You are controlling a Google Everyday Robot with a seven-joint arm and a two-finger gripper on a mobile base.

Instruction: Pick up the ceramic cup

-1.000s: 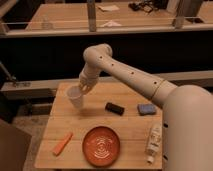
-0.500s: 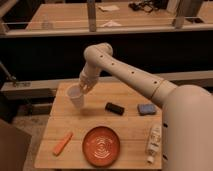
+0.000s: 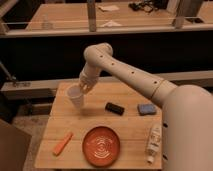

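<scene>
plain white cup (image 3: 76,97), tapering down, near the tabletop's (image 3: 131,125) back left corner; hand (image 3: 84,87) at its rim, grip can't be told.

The table (image 3: 129,128) stands in front of a long low ledge (image 3: 30,86), with a counter (image 3: 70,15) farther behind. The ceramic cup (image 3: 76,96) is at the table's rear left part, as the camera sees it. The gripper (image 3: 83,88) is at the cup's upper right side, with the arm (image 3: 131,74) reaching in from the right over the back edge. Right of the cup lies a small rectangular block (image 3: 115,108), and a sponge (image 3: 146,108) lies farther right. The plate (image 3: 101,146) sits at front centre. A stick-shaped item (image 3: 62,143) lies to its left, and a squeeze bottle (image 3: 154,142) lies on its side to its right, near the table's right edge.
</scene>
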